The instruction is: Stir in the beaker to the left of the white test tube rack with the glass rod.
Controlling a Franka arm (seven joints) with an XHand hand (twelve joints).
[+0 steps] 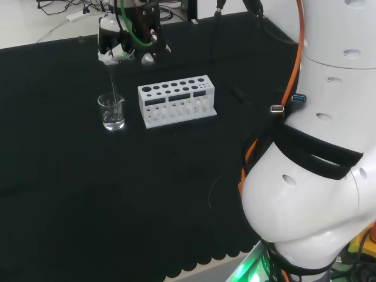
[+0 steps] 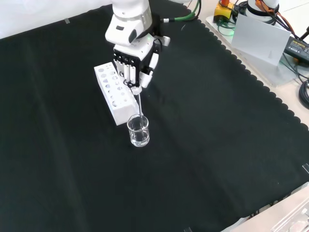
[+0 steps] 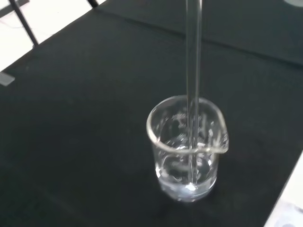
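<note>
A small clear glass beaker (image 1: pixel 111 111) stands on the black cloth just left of the white test tube rack (image 1: pixel 177 100) in the head view. In the front view the beaker (image 2: pixel 138 131) stands just below the rack (image 2: pixel 113 91). The hand (image 2: pixel 134 63) hangs above the beaker (image 3: pixel 187 149), its fingers curled round the top of a thin glass rod (image 2: pixel 139 104). The rod (image 3: pixel 192 90) runs straight down into the beaker, and its tip sits near the bottom. The hand (image 1: pixel 126 47) shows at the head view's top, with the rod (image 1: pixel 113 82) below it.
The arm's big white links (image 1: pixel 329 147) stand at the head view's right. Cables and grey equipment (image 2: pixel 256 34) lie beyond the cloth's scalloped edge at the front view's upper right. Bare black cloth (image 2: pixel 217 145) spreads around the beaker on all sides.
</note>
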